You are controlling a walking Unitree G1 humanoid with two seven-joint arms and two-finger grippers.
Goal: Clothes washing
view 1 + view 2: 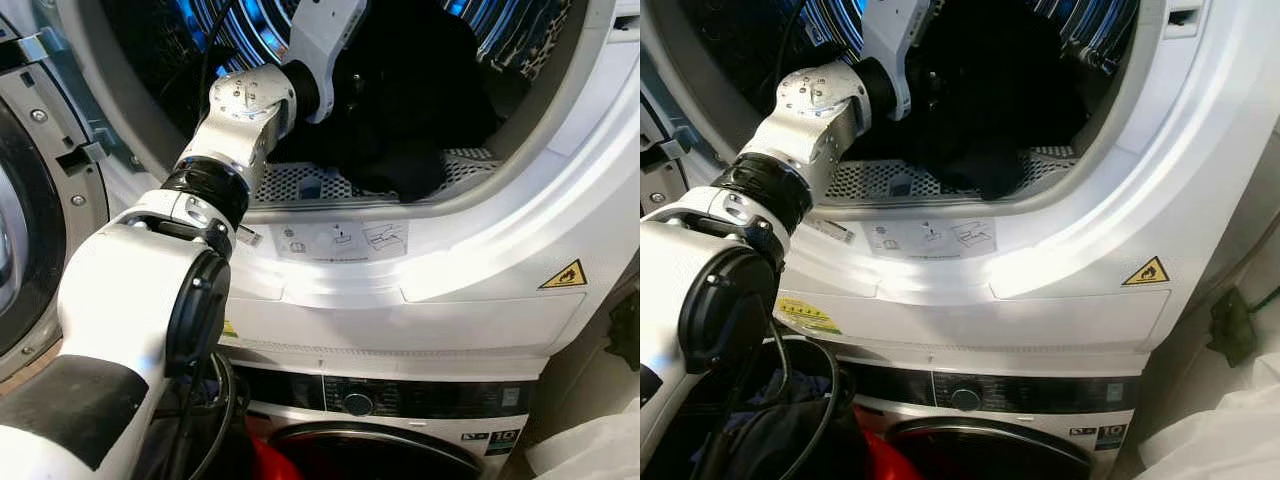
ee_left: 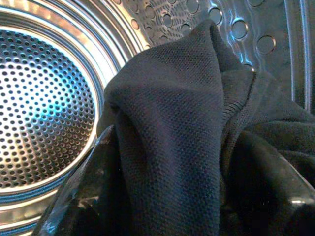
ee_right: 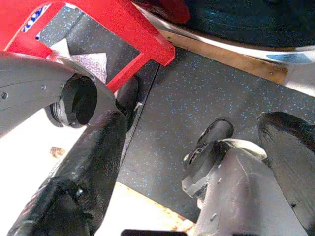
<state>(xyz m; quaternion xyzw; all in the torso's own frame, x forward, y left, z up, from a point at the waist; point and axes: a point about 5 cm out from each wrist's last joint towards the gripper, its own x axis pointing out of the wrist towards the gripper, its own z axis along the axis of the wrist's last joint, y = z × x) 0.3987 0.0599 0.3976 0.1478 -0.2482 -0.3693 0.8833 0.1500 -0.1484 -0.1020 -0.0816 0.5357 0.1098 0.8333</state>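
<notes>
Left end effector (image 2: 197, 216) grips dark mesh-knit garment (image 2: 182, 128)

A dark mesh garment (image 2: 182, 128) lies bunched inside the dryer drum (image 2: 44, 103), near the front opening, its folds standing up.
</notes>
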